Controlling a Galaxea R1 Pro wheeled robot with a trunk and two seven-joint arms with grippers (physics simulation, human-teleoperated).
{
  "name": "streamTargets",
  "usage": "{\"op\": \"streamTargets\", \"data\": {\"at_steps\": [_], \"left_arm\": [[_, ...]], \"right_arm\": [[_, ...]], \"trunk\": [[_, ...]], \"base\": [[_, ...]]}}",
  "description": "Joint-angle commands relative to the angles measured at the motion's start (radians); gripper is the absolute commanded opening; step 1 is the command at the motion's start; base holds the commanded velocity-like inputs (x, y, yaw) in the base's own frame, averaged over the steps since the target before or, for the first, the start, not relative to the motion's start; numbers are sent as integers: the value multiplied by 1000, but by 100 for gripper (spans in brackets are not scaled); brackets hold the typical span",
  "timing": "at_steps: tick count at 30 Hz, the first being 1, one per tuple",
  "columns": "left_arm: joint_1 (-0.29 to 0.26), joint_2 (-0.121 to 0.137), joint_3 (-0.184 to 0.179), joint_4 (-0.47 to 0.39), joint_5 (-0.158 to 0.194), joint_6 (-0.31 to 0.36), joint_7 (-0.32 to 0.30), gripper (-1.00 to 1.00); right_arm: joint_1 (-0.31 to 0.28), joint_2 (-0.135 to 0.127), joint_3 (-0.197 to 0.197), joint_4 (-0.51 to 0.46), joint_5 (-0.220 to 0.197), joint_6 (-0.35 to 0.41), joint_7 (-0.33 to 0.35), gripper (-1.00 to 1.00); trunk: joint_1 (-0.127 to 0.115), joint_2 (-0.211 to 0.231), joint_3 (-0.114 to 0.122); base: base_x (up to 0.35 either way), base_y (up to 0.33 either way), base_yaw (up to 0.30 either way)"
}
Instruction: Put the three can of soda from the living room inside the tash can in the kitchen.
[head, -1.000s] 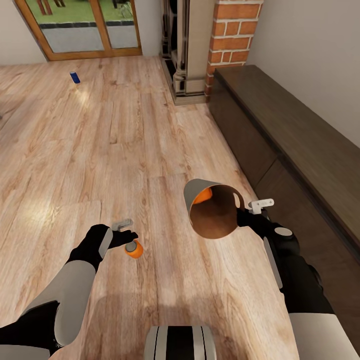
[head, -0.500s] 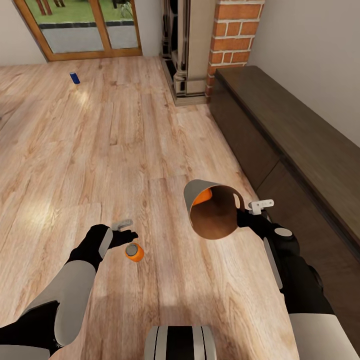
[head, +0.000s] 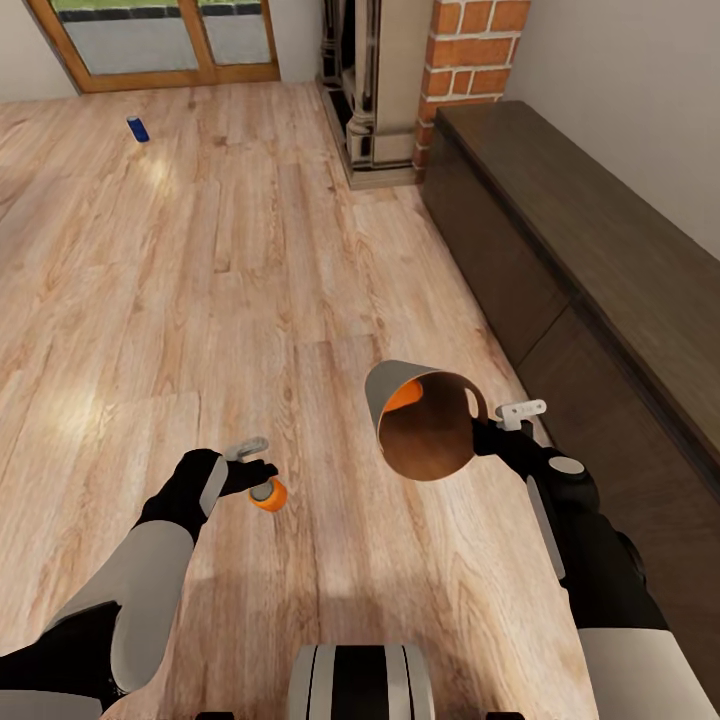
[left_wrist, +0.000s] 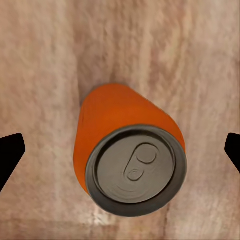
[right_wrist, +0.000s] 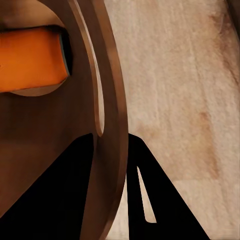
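Observation:
An orange can of soda (head: 268, 494) stands on the wood floor, silvery top up. My left gripper (head: 256, 478) hovers open just above it; in the left wrist view the can (left_wrist: 127, 160) sits between the two spread fingertips (left_wrist: 10, 155). My right gripper (head: 481, 428) is shut on the rim of the trash can (head: 425, 425), held tilted off the floor with its mouth toward me. A second orange can (head: 403, 395) lies inside it, also visible in the right wrist view (right_wrist: 30, 55). A dark blue can (head: 137, 128) stands far off on the floor near the glass doors.
A long dark wood cabinet (head: 600, 260) runs along the right wall. The red-brick fireplace (head: 470, 45) stands at the far end. Wood-framed glass doors (head: 160, 45) are at the back left. Open wood floor (head: 250, 280) stretches between me and the blue can.
The whole view has shifted, with far things now higher in the picture, so the camera has moved. The left gripper sits a little closer over the orange can. The trash can's hold is unchanged.

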Motion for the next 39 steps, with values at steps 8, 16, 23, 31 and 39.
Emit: {"op": "streamTargets", "data": {"at_steps": [8,16,23,31,39], "left_arm": [[0,-4,0,0,0,0,0,100],[0,-5,0,0,0,-2,0,100],[0,-6,0,0,0,-2,0,100],[0,-8,0,0,0,-2,-1,100],[0,-8,0,0,0,-2,0,100]], "right_arm": [[0,-1,0,-2,-15,2,6,-100],[0,0,1,-3,-15,2,10,-100],[0,0,1,-3,-15,2,11,-100],[0,0,0,-3,-15,2,11,-100],[0,0,1,-3,-16,2,11,-100]], "trunk": [[0,0,0],[3,-1,-23],[3,-1,-23],[3,-1,-23],[4,-2,-35]], "base": [[0,0,0],[0,0,0],[0,0,0],[0,0,0],[0,0,0]]}}
